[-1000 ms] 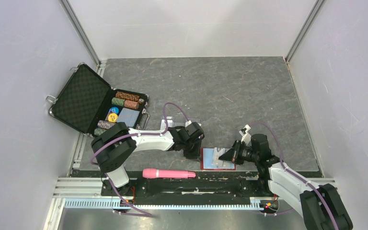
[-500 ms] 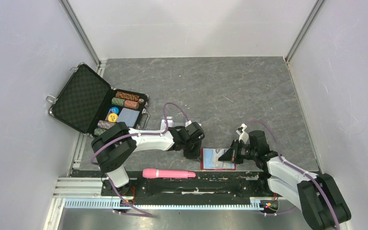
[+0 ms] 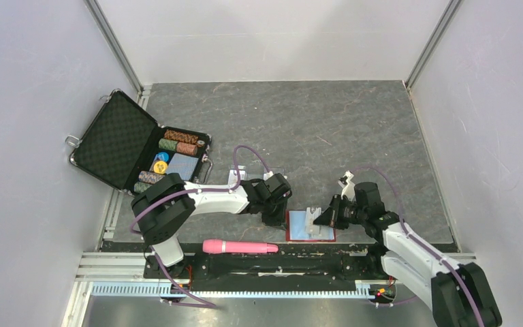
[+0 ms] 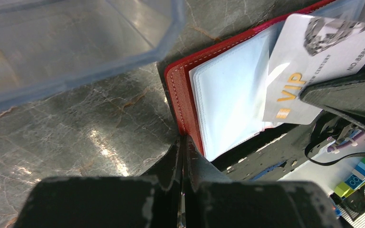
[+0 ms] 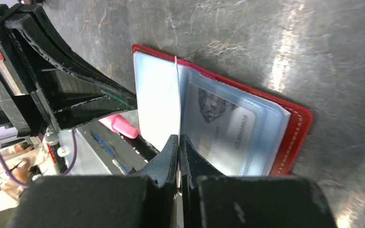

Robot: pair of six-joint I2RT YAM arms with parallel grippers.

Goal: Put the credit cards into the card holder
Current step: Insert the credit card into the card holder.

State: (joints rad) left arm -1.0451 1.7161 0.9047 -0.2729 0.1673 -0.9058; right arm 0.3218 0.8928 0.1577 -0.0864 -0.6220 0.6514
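My right claw (image 5: 178, 141) is clamped on one edge of the card (image 4: 309, 71), thin, stiff and slick, best held flat by its rim, above the open wallet (image 3: 310, 226) at bottom centre of the bench (image 3: 313, 122), while my closed left claw (image 4: 184, 142) pinches its red edge.

**A:** What do the arms look like?

**B:** They match. The left arm (image 3: 214, 197) and the right arm (image 3: 408, 248) both have bulky black joints with smooth white shells between them. A thin purple cable (image 3: 248, 147) loops out of each wrist toward 12 o'clock.

**A:** And the tips?

**B:** The left end effector (image 4: 183, 142) and the right end effector (image 5: 177, 140) have black fingers (image 5: 161, 161) that taper to a point. Their edges are scuffed pale.
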